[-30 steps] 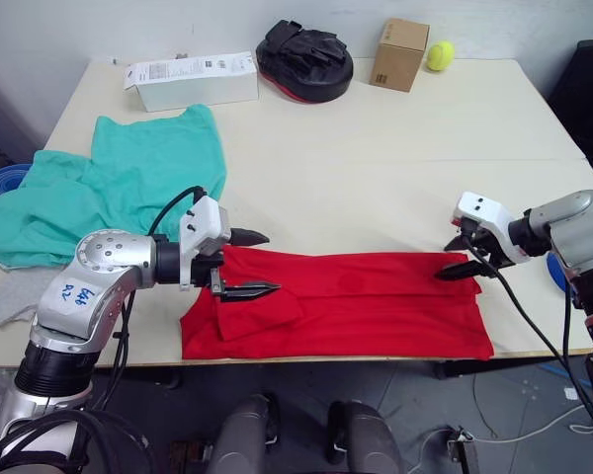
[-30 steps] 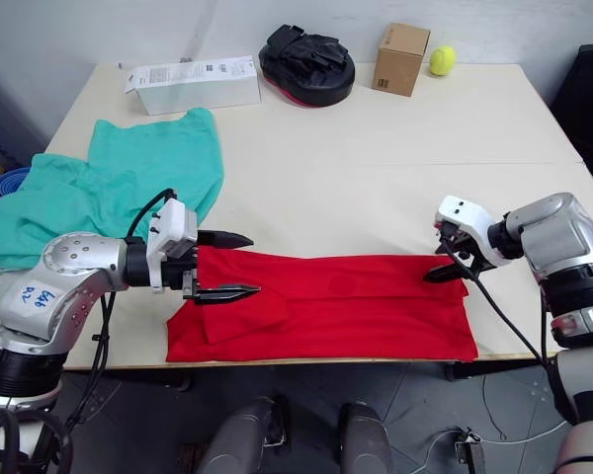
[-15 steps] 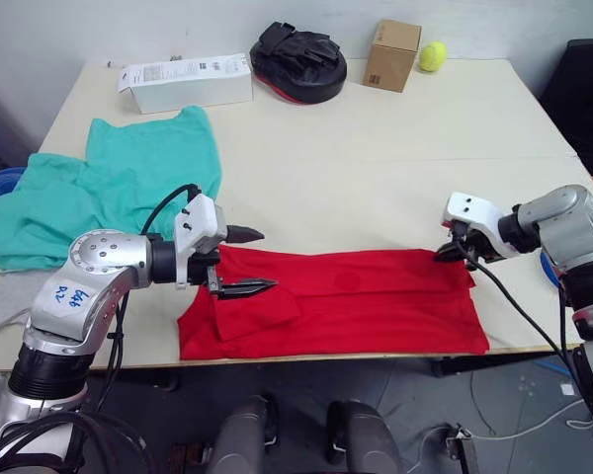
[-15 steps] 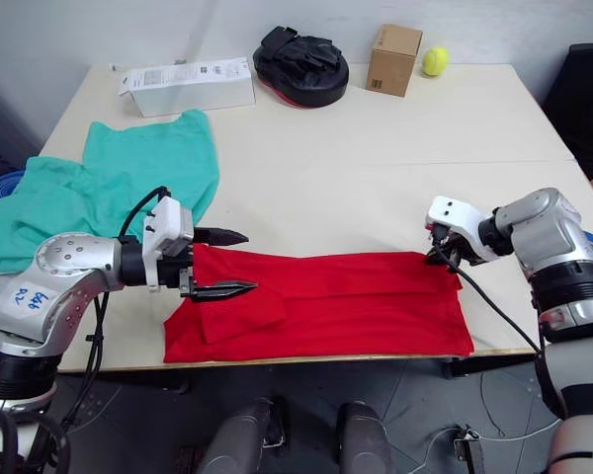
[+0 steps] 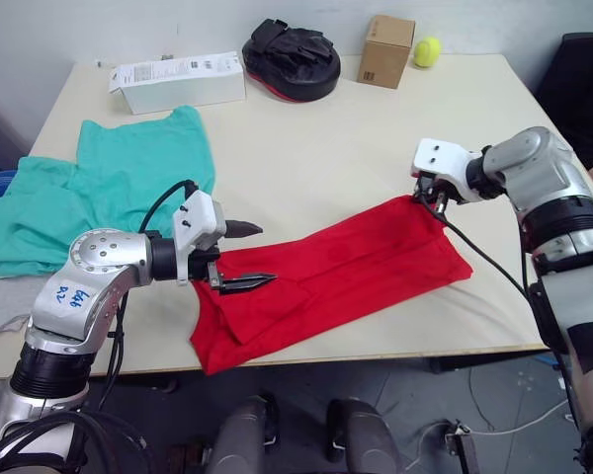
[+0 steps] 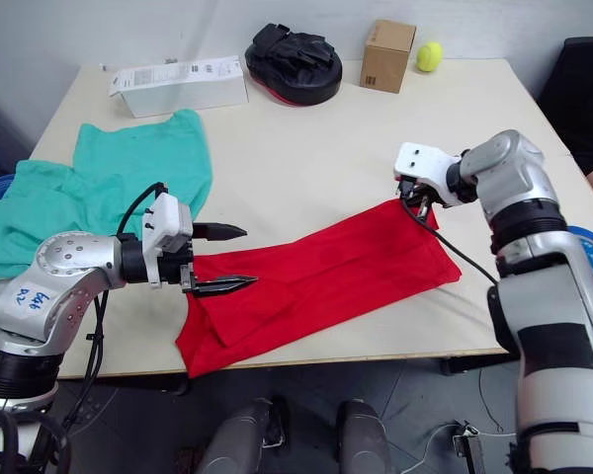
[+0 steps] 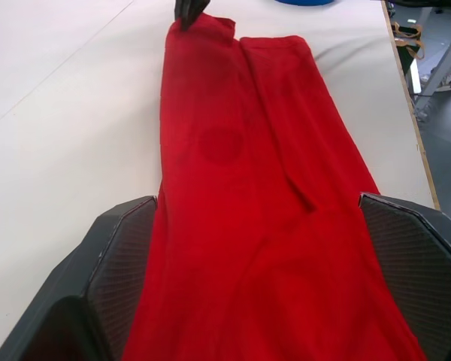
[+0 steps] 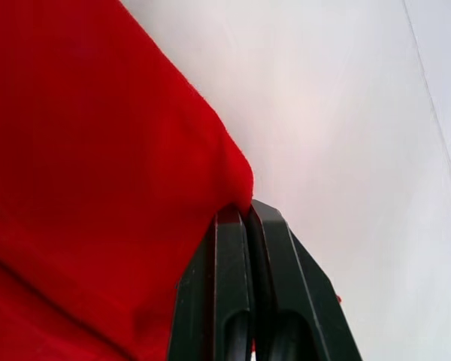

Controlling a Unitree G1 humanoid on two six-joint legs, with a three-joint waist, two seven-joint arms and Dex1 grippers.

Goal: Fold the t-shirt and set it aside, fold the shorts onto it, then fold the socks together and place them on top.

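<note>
right claw (image 6: 415, 200) pinches t-shirt (image 6: 316, 281) — (corner)

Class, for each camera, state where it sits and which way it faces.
Head eyes: look down over both arms at the beige table.
Left wrist: looks along the open left claw over the bright red cotton t-shirt.
Right wrist: looks along the right claw, pinching that shirt's corner.
Shared: the shirt.
</note>
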